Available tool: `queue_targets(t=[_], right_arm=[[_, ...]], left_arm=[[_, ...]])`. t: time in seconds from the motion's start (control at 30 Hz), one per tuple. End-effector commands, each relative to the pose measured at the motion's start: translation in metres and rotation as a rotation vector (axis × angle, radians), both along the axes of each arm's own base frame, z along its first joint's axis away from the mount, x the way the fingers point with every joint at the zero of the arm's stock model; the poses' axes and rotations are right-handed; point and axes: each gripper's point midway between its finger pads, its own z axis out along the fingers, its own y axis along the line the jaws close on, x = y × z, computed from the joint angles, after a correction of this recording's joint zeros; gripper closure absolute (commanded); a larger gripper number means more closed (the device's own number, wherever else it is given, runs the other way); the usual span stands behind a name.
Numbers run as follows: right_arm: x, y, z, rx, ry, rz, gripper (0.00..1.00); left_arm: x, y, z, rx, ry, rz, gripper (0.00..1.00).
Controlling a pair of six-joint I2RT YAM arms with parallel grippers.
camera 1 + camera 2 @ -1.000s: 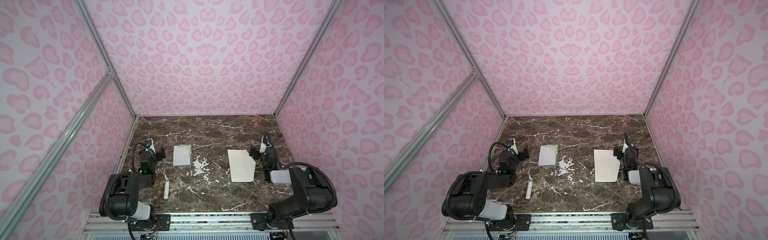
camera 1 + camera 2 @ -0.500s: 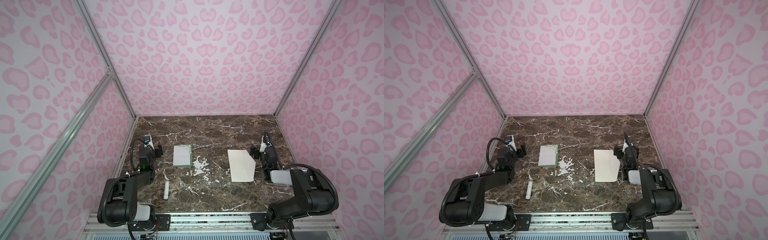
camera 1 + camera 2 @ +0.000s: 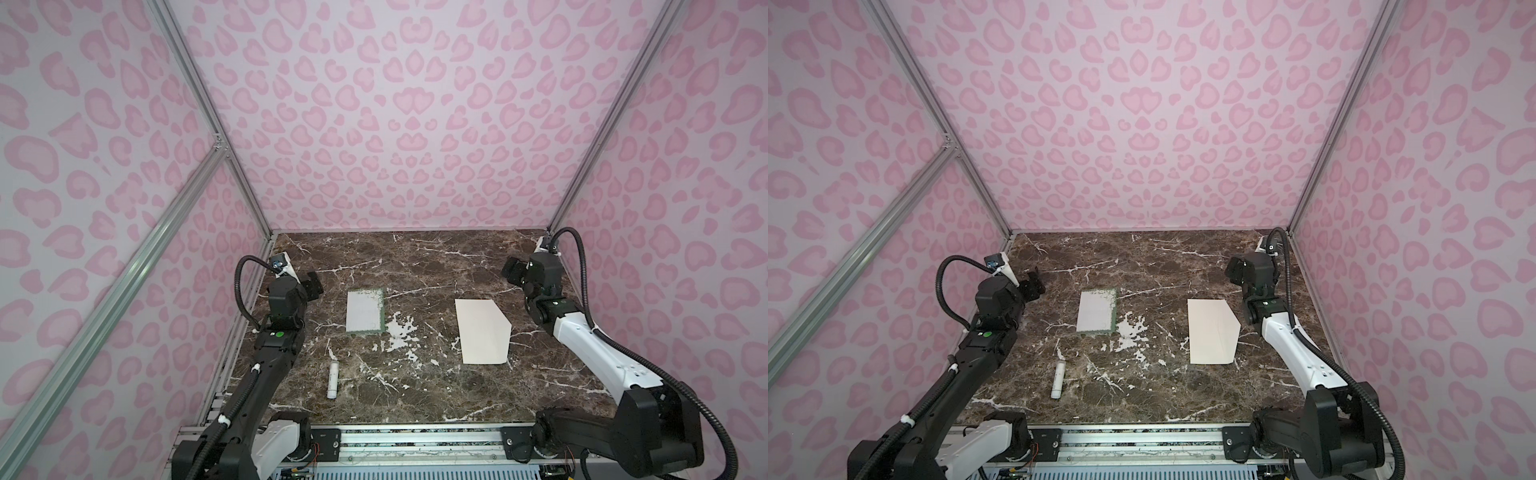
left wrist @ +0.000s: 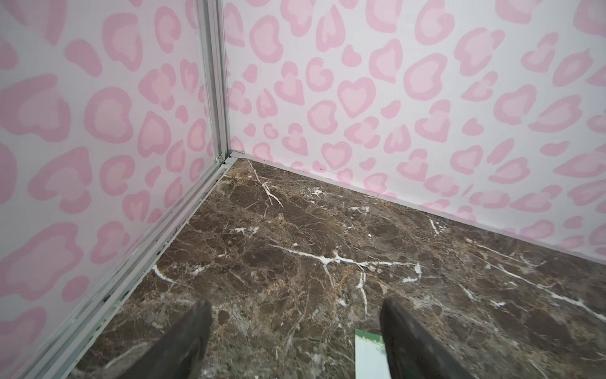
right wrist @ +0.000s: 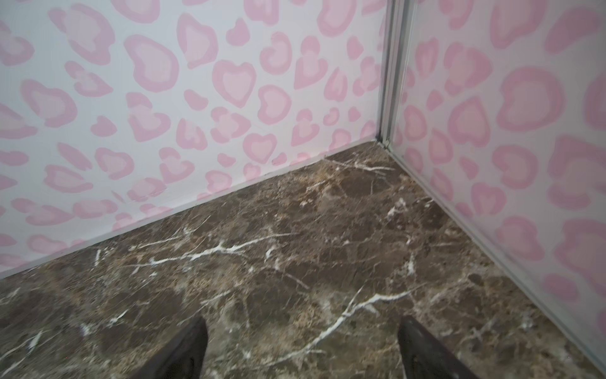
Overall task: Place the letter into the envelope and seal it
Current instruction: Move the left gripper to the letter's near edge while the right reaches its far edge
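Brown marble table (image 3: 415, 266), white veins, pink-patterned walls round it. In both top views the letter (image 3: 365, 311) lies flat left of centre, with green border showing on its far and right edges. Envelope (image 3: 482, 330) lies flat right of centre, well apart from the letter, its far right corner cut at an angle; can't tell if the flap is open. White stick (image 3: 333, 379) lies nearer the front, near the letter, not touching. Left gripper (image 3: 312, 286) is raised well above the table, off to the left of the letter's far left corner, not on it. Right gripper (image 3: 512, 271) is near the envelope's far right corner, apart from it.

Left wrist view: two dark fingers (image 4: 187, 338) spread wide with bare marble between, nothing gripped. A corner of the letter (image 4: 369, 357) peeks in beside one finger; they don't touch.

Right wrist view: right gripper (image 5: 303, 323) is spread wide too and empty. Only marble and the wall corner ahead, envelope not in this view.

Judgement: task not begun, letter is outside the envelope. Risks:
- The thin card lies flat on hard stone, so fingers may skid over it and push it off instead of catching an edge.
- A shove could knock it into the stick.
- The loose envelope likely slides if the letter is fed in with nothing pinning it.
- The flap may crease or seal crooked
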Motion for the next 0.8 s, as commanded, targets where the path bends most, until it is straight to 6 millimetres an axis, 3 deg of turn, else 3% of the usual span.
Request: queue_targets(t=[0.0, 0.17, 0.4, 0.57, 0.77], right_arm=[[-0.017, 0.030, -0.023, 0.077, 0.119, 0.056, 0.08], [-0.040, 0.082, -0.036, 0.029, 0.221, 0.164, 0.08], [-0.078, 0.170, -0.052, 0.151, 0.273, 0.332, 0.10], [-0.100, 0.227, -0.060, 0.240, 0.306, 0.417, 0.11], [-0.110, 0.279, -0.072, 0.354, 0.362, 0.482, 0.14]], left_arm=[[-0.024, -0.015, -0.021, -0.106, 0.159, -0.046, 0.17], [-0.055, -0.042, -0.023, -0.180, 0.221, -0.165, 0.22], [-0.082, -0.079, -0.045, -0.356, 0.284, -0.332, 0.21], [-0.082, -0.112, -0.056, -0.483, 0.364, -0.481, 0.21], [-0.071, -0.123, -0.064, -0.517, 0.420, -0.518, 0.21]])
